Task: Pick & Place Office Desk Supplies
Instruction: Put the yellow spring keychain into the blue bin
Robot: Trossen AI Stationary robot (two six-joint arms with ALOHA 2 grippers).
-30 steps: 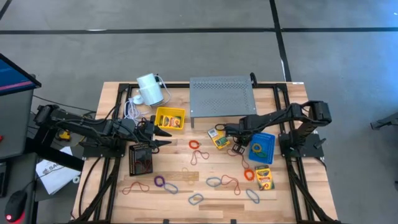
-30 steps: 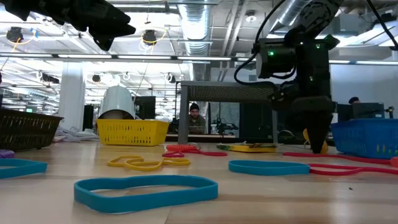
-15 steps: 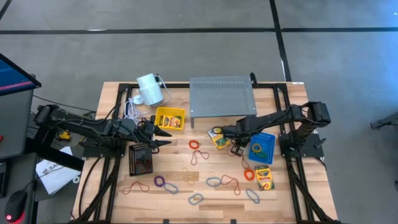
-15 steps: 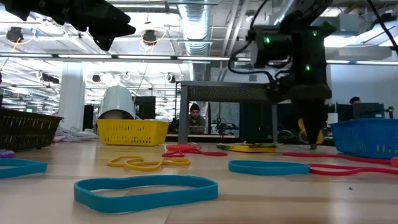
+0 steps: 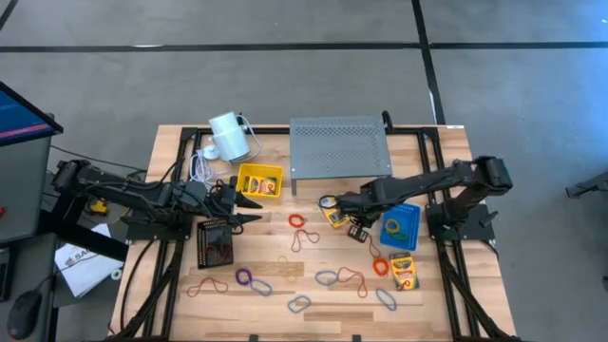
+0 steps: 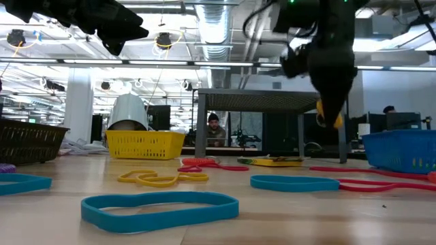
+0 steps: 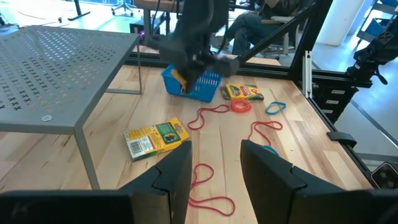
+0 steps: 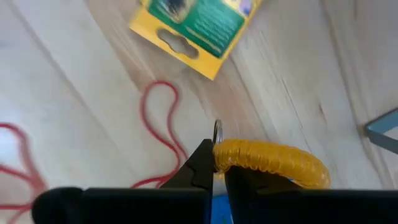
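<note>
Transport step: your right gripper (image 8: 214,163) pinches a yellow coiled keyring (image 8: 273,160) above the table, centre-right of the high view beside a crayon box (image 5: 332,213). Keep the pinch firm while moving to the blue basket (image 5: 400,224). Left gripper (image 7: 214,163) waits, spread.

You see a pale wooden table (image 5: 313,285), a matt perforated metal shelf (image 5: 338,145), and a glossy card crayon box (image 7: 155,138).
</note>
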